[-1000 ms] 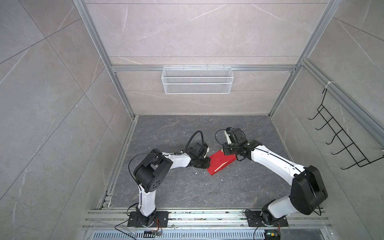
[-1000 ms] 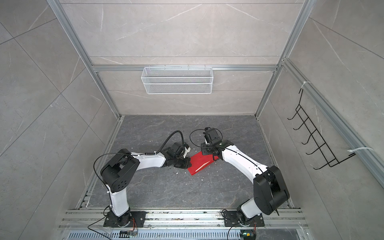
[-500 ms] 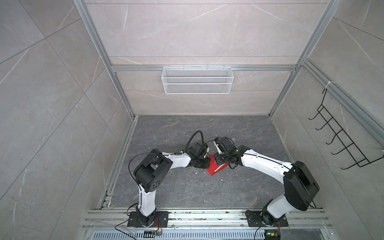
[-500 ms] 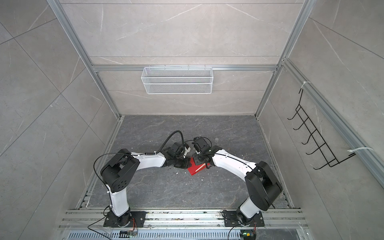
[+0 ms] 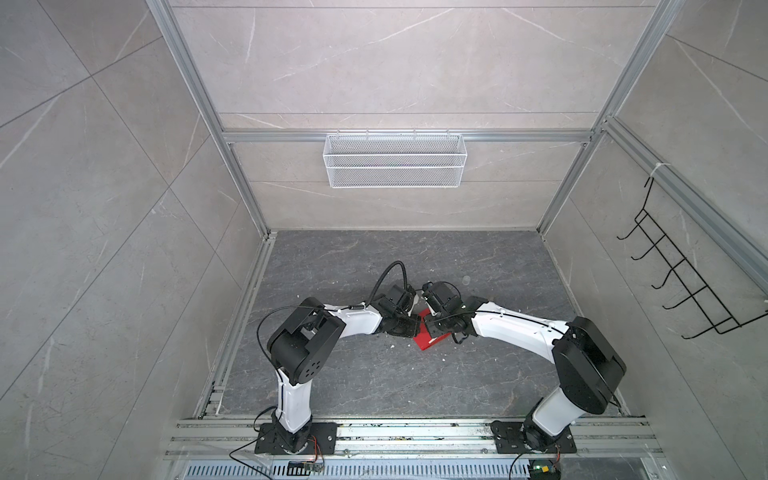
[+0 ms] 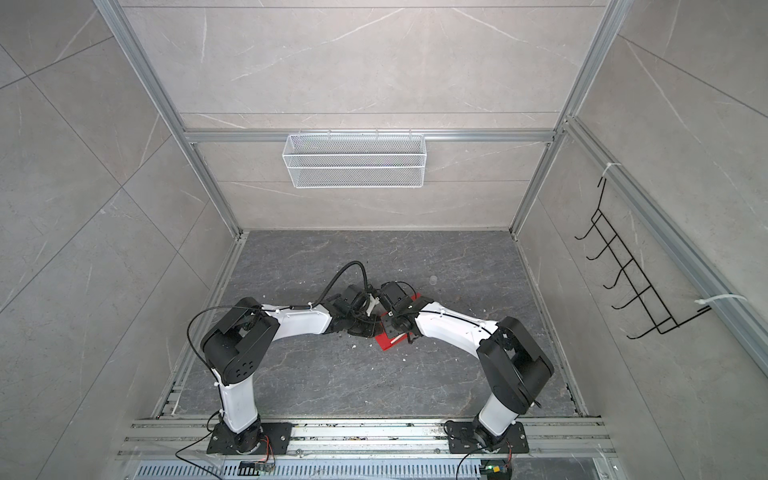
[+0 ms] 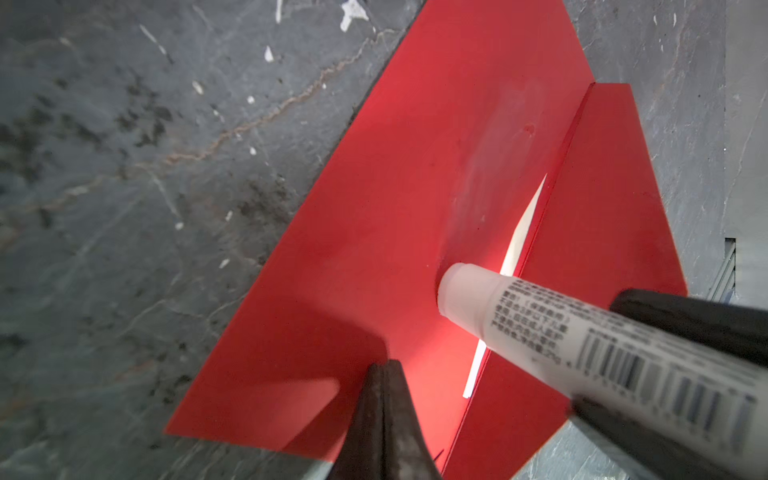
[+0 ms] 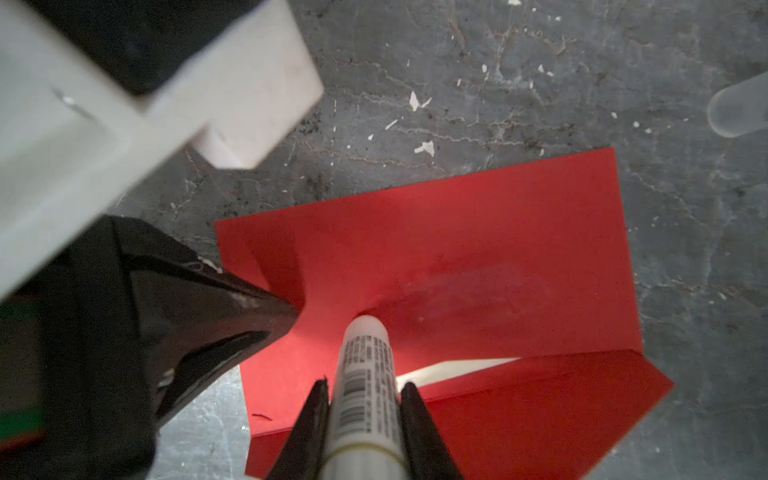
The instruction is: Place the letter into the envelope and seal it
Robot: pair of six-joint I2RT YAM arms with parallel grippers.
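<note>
A red envelope (image 7: 395, 216) lies opened out on a grey stone worktop (image 7: 124, 166), between two robot arms. The right pincer (image 8: 365, 388) grips a white glue stick (image 8: 365, 357) whose tip presses on the envelope's wider red panel, just beside its fold, next to a pale shiny smear. The left pincer (image 7: 380, 368) is closed on nothing, and its tips rest on that same panel near the outer edge. The letter (image 8: 449, 368) shows only as a cream sliver at the envelope's fold, tucked between the two red panels.
</note>
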